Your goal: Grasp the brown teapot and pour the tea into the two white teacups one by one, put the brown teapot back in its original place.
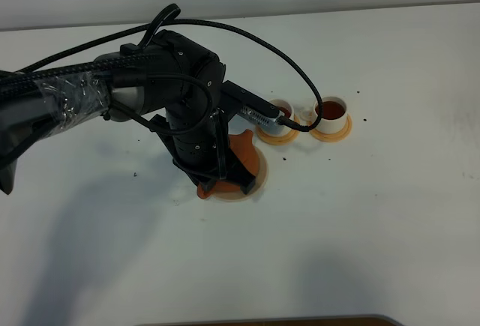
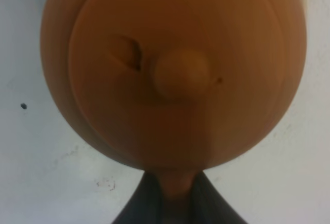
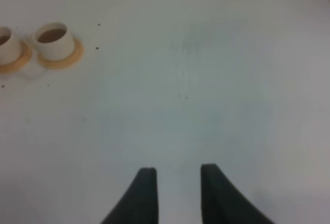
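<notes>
1. White bench [image 1: 390, 213] fills the high view; scattered dark specks on it.
2. Left arm [image 1: 150, 94], black with braided cable sleeve, reaches in from the left edge of the bench to about its middle. Wrist points straight down.
3. Left gripper [image 2: 175, 203]: jaws pressed tight together on the loop handle of the brown teapot [image 2: 175, 69]. Dark fingers [image 2: 139, 203] sit on either side of the clay handle in the left wrist view.
4. Brown teapot, high view [image 1: 241, 146]: mostly hidden under the gripper; only reddish clay edges show around the black housing. Lid knob faces the wrist camera, so the pot looks roughly upright.
5. Teapot is over the pale beige disc [image 1: 259, 180], mid-bench. Disc rim shows toward the right and near side of the gripper. Cannot tell if the pot's base is touching the disc or just above it.
6. Two white teacups, each on its own orange coaster, toward the far side of the bench, just right of the teapot. Near cup [image 1: 281, 112] is partly covered by the wrist camera block; far cup [image 1: 331, 112] is clear of it.
7. Both cups hold dark reddish liquid. Coasters [image 1: 332, 130] sit side by side, edges nearly touching.
8. Right gripper [image 3: 175, 193]: jaws parted, nothing between them, bare white bench beneath. Not seen in the high view.
9. Right wrist view also catches the cups [image 3: 53, 41], well apart from that gripper.
</notes>
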You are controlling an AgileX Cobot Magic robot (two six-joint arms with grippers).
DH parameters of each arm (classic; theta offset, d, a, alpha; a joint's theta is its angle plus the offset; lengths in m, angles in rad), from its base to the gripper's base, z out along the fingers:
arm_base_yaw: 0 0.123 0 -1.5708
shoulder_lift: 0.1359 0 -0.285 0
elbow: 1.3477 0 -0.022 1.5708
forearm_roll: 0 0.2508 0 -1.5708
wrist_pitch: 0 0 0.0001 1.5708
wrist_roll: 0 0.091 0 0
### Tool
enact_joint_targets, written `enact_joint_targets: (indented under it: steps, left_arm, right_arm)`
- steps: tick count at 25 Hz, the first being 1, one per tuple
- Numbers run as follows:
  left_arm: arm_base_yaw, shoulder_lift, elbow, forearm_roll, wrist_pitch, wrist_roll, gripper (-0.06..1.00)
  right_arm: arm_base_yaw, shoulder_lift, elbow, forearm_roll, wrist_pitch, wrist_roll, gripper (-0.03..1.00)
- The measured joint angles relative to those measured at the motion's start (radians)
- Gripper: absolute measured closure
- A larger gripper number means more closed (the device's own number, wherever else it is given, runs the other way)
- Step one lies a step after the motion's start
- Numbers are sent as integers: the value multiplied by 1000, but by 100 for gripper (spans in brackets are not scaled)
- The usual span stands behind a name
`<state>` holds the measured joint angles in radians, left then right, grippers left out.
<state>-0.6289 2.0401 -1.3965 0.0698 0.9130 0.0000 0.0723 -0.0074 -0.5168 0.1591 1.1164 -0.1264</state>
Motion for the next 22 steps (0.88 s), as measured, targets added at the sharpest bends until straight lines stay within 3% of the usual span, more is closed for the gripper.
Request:
enact_joint_targets:
  steps: [7, 15, 18, 22]
  left_arm:
    - [0, -5, 0, -8, 0, 5, 77]
    - [0, -65, 0, -16, 17, 0, 55]
    - [0, -106, 0, -14, 67, 0, 53]
    - [14, -172, 0, 20, 219, -37, 53]
  right_arm:
    - [0, 0, 0, 0, 0, 0, 73]
    - [0, 0, 0, 0, 0, 0, 73]
    - [0, 0, 0, 0, 0, 0, 73]
    - [0, 0, 0, 0, 0, 0, 73]
